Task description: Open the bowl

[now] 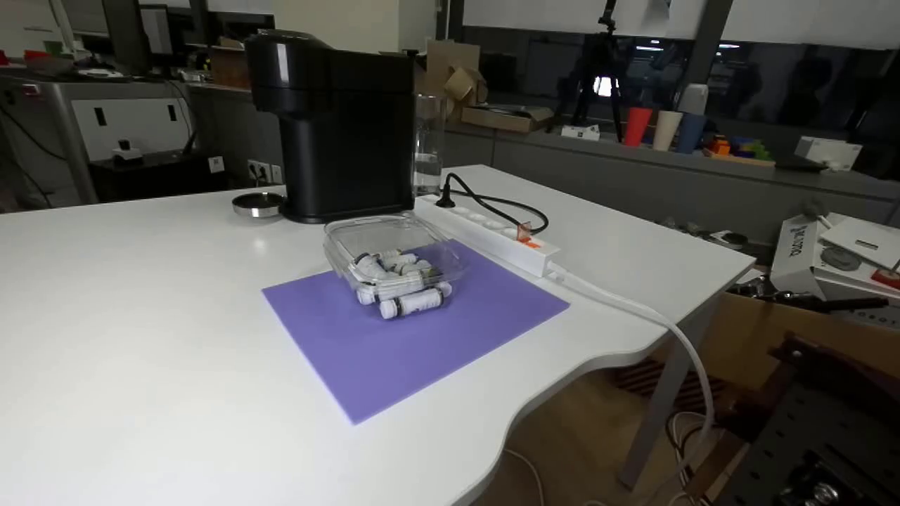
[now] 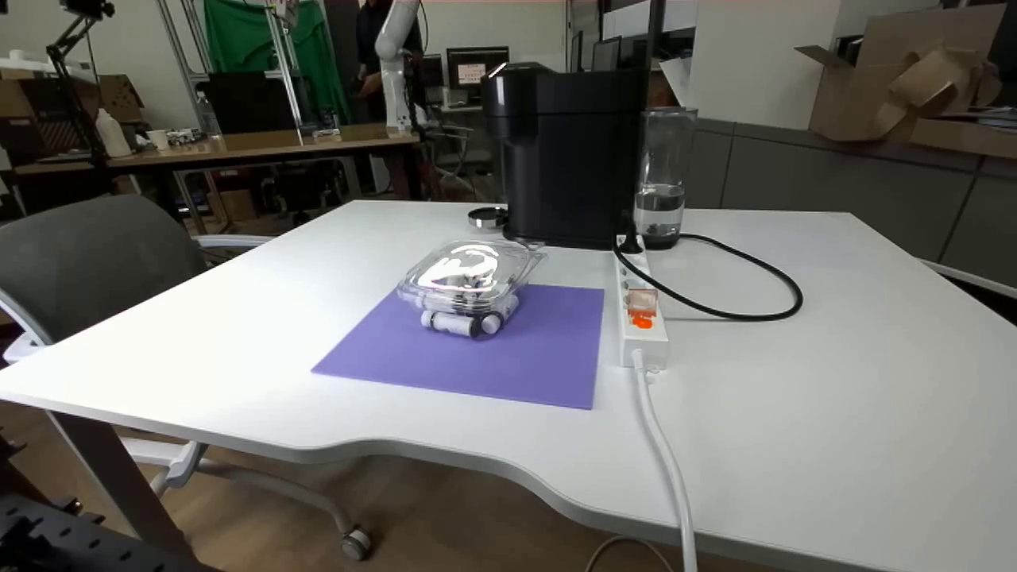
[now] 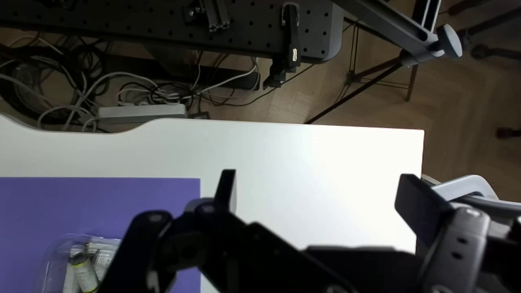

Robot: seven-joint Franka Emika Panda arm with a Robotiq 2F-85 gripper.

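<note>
The bowl, a clear plastic container (image 1: 450, 261) with several small white cylinders inside, sits on a purple mat (image 1: 436, 358). It also shows in an exterior view (image 2: 413, 286), with its clear lid (image 2: 485, 258) lying over the top and reflecting light. In the wrist view, only a corner of the bowl (image 3: 55, 260) shows at the lower left, partly hidden behind a gripper finger. My gripper (image 3: 319, 179) is open and empty, above the white table to one side of the mat. The gripper is out of view in both exterior views.
A tall black machine (image 1: 344, 140) stands behind the bowl with a round metal dish (image 1: 258, 205) beside it. A white power strip (image 2: 643, 345) with a black cable (image 2: 731, 316) lies beside the mat. A clear water tank (image 2: 661, 175) stands behind. A chair (image 3: 468, 185) is past the table edge.
</note>
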